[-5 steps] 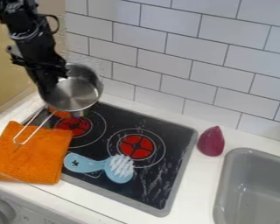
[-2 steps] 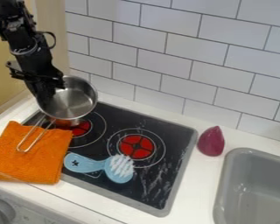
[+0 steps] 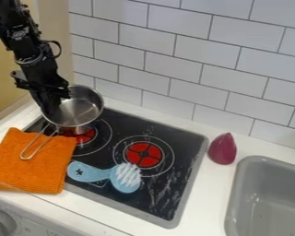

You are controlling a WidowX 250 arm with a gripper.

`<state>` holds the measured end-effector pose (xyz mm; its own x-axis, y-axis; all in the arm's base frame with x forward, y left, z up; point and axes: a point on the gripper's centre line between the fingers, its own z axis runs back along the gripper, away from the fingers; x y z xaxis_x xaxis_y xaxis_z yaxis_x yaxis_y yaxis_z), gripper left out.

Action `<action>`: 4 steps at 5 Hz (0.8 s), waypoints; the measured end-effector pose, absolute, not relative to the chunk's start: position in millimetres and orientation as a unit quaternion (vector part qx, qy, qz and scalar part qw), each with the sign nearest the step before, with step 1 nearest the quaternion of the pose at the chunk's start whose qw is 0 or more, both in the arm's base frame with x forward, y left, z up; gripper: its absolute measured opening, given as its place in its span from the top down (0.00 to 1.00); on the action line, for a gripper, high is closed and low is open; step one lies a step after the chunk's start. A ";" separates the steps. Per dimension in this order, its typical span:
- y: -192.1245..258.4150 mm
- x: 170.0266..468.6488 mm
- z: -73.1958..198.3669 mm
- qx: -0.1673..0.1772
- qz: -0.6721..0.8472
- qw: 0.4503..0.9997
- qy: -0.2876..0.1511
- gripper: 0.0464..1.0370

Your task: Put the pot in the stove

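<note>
The pincer (image 3: 53,107) is closed on the left rim of the metal pot (image 3: 85,110), with no gap visible beyond the pot wall. The pot is over the stove's (image 3: 165,177) rear-left burner (image 3: 82,137); whether it touches the stove I cannot tell. Its wire handle (image 3: 30,150) reaches past the stove's left edge, over the orange cloth (image 3: 28,168). A blue brush (image 3: 92,173) lies on the stove's front part.

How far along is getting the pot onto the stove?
So far: the pot is over the stove, partly covering one red burner. In hand: the claw grips its rim. Left: probably settling it, though contact is unclear, then releasing.
</note>
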<state>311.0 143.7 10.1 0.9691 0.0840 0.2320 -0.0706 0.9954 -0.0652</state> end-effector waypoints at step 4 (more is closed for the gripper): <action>146.1 297.6 24.0 -0.026 0.050 0.990 -0.130 0.01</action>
<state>297.6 146.1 24.0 0.9614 0.1051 0.2542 -0.0918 0.9937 -0.0635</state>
